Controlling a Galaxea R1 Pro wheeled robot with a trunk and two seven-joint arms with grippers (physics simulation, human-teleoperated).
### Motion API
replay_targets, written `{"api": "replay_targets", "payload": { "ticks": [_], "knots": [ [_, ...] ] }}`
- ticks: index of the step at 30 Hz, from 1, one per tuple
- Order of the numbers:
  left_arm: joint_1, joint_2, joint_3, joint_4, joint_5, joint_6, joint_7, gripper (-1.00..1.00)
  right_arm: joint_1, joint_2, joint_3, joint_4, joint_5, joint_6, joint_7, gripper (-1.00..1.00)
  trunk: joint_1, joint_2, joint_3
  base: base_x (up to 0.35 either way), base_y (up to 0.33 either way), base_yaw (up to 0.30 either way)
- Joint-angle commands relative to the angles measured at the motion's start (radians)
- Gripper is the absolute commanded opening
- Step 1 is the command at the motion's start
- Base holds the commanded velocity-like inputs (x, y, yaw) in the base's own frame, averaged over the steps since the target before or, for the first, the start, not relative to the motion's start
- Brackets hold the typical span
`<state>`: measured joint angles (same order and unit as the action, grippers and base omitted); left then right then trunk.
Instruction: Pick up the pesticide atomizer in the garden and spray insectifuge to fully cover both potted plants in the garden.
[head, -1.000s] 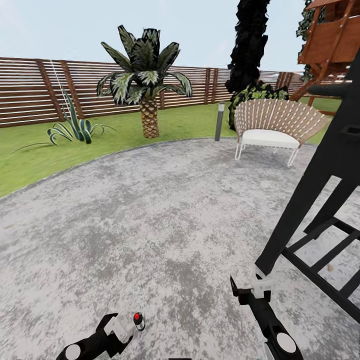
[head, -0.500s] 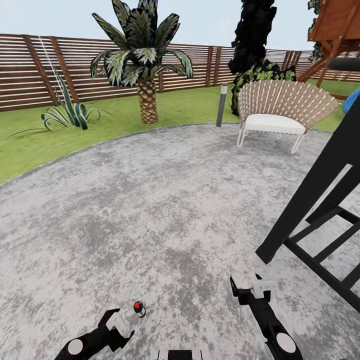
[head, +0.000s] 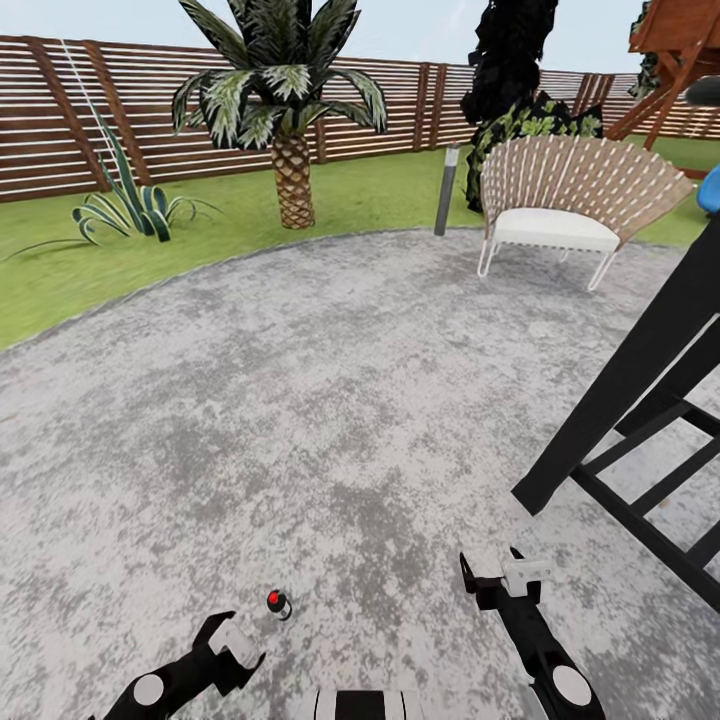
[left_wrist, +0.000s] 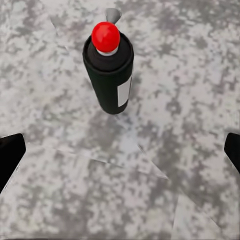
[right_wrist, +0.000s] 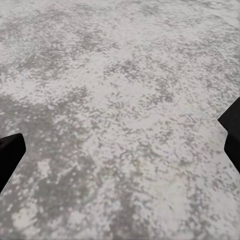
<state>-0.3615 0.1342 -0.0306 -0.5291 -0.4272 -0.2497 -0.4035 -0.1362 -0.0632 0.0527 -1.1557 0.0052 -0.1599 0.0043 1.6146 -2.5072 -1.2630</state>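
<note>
1. Closest in, the left pincer sits low over the round grey patio, near the bottom edge of the head view. In the left wrist view its 2 dark fingers are spread wide apart with nothing between them, so it's released.
2. Right pincer is a bit further forward on the other side, also low over the paving. Its fingers are spread wide too in the right wrist view, just speckled stone between them, so released as well.
3. The pesticide atomizer stands upright on the patio just ahead of the left pincer, not touching it. Up close in the left wrist view it's a dark little bottle with a red cap and a pale label patch on its side, sitting ahead of the open fingers.
4. Off to the right, a black slatted frame slants across that side of the head view.
5. Further out, a white woven chair sits at the far edge of the patio, with a short grey post beside it on the lawn.
6. On the grass at far left, 1 potted plant, a low spiky rosette, with a palm to its right.
7. Behind all that runs the brown slatted fence.
</note>
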Motion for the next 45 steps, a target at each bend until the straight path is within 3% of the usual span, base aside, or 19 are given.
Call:
{"api": "replay_targets", "payload": {
  "ticks": [1, 11, 19, 25, 31, 45],
  "knots": [
    [0.000, 0.000, -0.002, 0.000, -0.009, -0.007, 0.010, 1.00, 0.000, -0.001, 0.001, 0.000, 0.000, -0.003, 0.001, 1.00, 0.000, 0.000, -0.001, 0.000, 0.000, 0.000],
    [0.000, -0.002, -0.002, 0.000, -0.008, -0.008, 0.024, 1.00, 0.000, -0.001, 0.001, -0.004, -0.001, -0.004, 0.000, 1.00, 0.004, -0.002, -0.044, 0.000, 0.000, 0.000],
    [0.000, -0.001, -0.002, 0.000, -0.007, -0.008, 0.025, 1.00, 0.000, -0.001, 0.001, -0.004, -0.001, -0.004, 0.000, 1.00, 0.004, -0.002, -0.049, 0.000, 0.000, 0.000],
    [0.000, -0.001, 0.003, 0.000, -0.007, -0.008, 0.026, 1.00, 0.000, -0.001, 0.001, -0.004, -0.001, -0.004, 0.000, 1.00, 0.007, -0.004, -0.078, 0.000, 0.000, 0.000],
    [0.000, -0.002, 0.035, 0.000, -0.007, -0.008, 0.025, 1.00, 0.000, -0.001, 0.001, -0.004, -0.001, -0.004, 0.000, 1.00, 0.007, -0.004, -0.086, 0.000, 0.000, 0.000],
    [0.000, -0.008, 0.038, 0.000, -0.007, -0.008, 0.026, 1.00, 0.000, -0.001, 0.001, -0.004, -0.001, -0.004, 0.000, 1.00, 0.007, -0.004, -0.089, 0.054, 0.000, 0.000]
  ]
}}
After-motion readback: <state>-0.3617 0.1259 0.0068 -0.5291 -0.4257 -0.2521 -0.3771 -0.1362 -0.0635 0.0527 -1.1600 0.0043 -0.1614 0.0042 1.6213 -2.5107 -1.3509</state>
